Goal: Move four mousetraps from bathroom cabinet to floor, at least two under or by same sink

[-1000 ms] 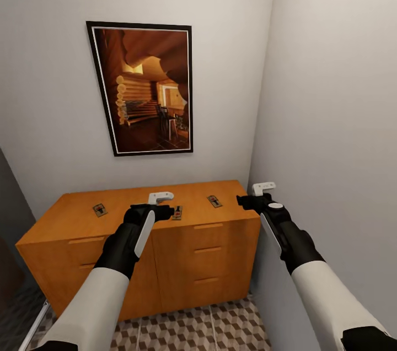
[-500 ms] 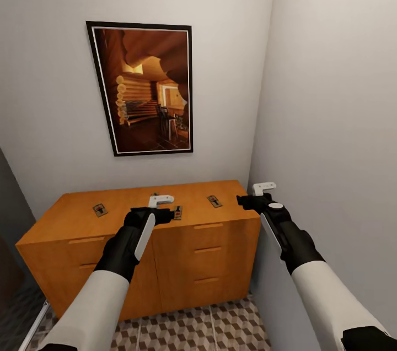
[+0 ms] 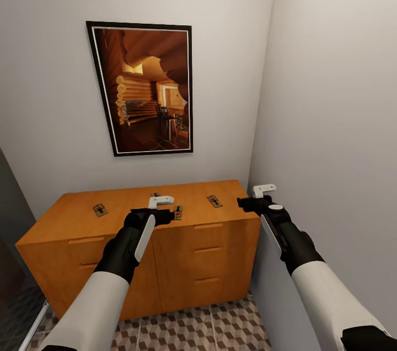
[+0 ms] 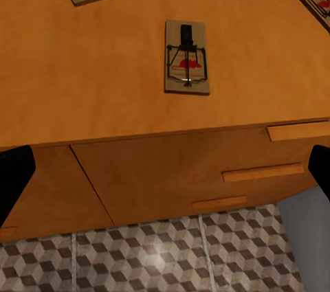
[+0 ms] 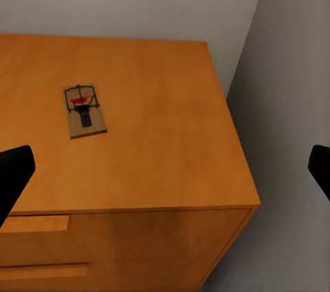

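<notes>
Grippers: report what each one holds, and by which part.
Nothing is held. The left gripper hovers open above the cabinet; the right gripper is open beside it.

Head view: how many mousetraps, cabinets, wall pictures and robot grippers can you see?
mousetraps: 3 in clear sight
cabinet: 1
wall picture: 1
grippers, the left gripper and the right gripper: 2
Total: 7

The head view looks forward and down from well back at the cabinet [image 3: 143, 230] in a wall corner. The left wrist view looks steeply down, close over its front edge and the bathroom floor [image 4: 172, 254]. The right wrist view hangs close above the cabinet's right end. All three share the cabinet top.
</notes>
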